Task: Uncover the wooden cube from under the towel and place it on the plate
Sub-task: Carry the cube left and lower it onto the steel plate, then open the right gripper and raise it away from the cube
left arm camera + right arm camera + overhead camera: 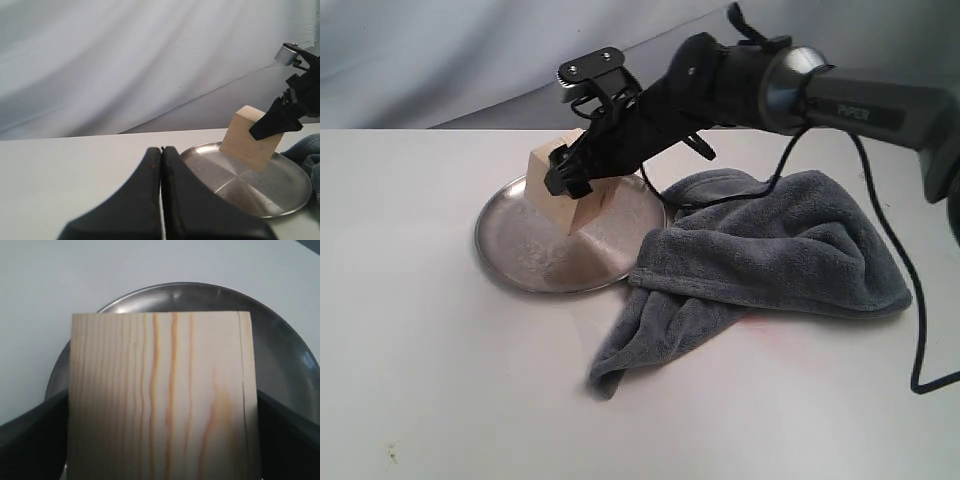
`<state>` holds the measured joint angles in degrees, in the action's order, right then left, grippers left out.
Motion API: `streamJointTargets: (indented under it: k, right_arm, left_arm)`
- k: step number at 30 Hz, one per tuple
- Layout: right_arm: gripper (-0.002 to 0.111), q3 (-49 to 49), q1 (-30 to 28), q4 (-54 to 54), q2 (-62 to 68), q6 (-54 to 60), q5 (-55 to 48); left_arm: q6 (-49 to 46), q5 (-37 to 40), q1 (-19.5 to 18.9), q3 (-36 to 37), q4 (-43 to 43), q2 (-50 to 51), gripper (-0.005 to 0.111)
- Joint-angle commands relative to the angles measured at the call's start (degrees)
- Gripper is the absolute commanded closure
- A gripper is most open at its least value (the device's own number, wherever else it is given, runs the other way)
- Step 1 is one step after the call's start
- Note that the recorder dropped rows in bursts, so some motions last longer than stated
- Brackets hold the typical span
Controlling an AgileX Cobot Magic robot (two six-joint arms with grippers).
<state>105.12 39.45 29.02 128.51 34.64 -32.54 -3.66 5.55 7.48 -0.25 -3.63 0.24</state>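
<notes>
**Cube clamped over the plate, contact unclear**

The right gripper is clamping the wooden cube between its two black fingers, one on each opposite side. In the right wrist view only the outer edges of those fingers are showing. The block's grained face is filling most of that picture and hiding the fingertips. The cube is tilting over the plate, one corner pointing down toward the plate's middle. Whether that corner is touching the metal or hanging just above it cannot be told, because a pale reflection in the brushed surface is blurring the line between them. The gripper's body is covering much of the cube's upper side in the exterior view.

The right arm is reaching over the plate from the towel's side, and its black cable is trailing down past the towel. The towel is lying crumpled and folded beside the plate. One fold is lying against the plate's rim and hiding a short stretch of it. Both are sitting on the white table.

The left gripper is held well above the table near the plate, on the side away from the towel. Its fingers are pressing together with nothing between them. They are blurred and cut off by the edge of the left wrist view. A pale draped backdrop is hanging behind the plate.
</notes>
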Motion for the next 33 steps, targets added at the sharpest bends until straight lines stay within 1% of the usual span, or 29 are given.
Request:
streamJointTargets:
  k: [1,3,6,16,17,19,23,25,26,33]
  right_arm:
    - [0.067,6.86,1.27,-12.88,1.92,-14.57,-4.86]
    - [0.067,9.85,1.27,-14.09,3.74,-18.3,-8.3]
    - [0.067,12.33,1.15,-15.3,5.97,-19.81,-11.68]
    - [0.067,13.03,1.15,-16.57,8.55,-21.59,-11.72]
    - [0.065,13.29,1.15,-16.57,8.55,-21.59,-11.58]
    - [0.059,13.43,1.15,-16.34,8.55,-21.59,-11.76]
    - [0.035,13.43,1.15,-16.34,8.55,-21.59,-12.23]
    - [0.028,13.43,1.15,-16.34,8.55,-21.59,-12.23]
    - [0.027,13.43,1.15,-16.34,8.55,-21.59,-11.96]
    - [0.027,13.58,1.15,-15.03,8.05,-21.31,-11.75]
  left_arm:
    - [0.13,-0.62,-0.12,0.25,-0.14,-0.24,0.107]
    - [0.13,-0.62,-0.12,0.25,-0.14,-0.24,0.107]
    - [0.13,-0.62,-0.12,0.25,-0.14,-0.24,0.107]
    - [0.13,-0.62,-0.12,0.25,-0.14,-0.24,0.107]
    - [0.13,-0.62,-0.12,0.25,-0.14,-0.24,0.107]
    - [0.13,-0.62,-0.12,0.25,-0.14,-0.24,0.107]
    - [0.13,-0.62,-0.12,0.25,-0.14,-0.24,0.107]
    - [0.13,-0.62,-0.12,0.25,-0.14,-0.24,0.107]
    - [0.13,-0.62,-0.12,0.25,-0.14,-0.24,0.107]
    - [0.13,-0.62,-0.12,0.25,-0.14,-0.24,0.107]
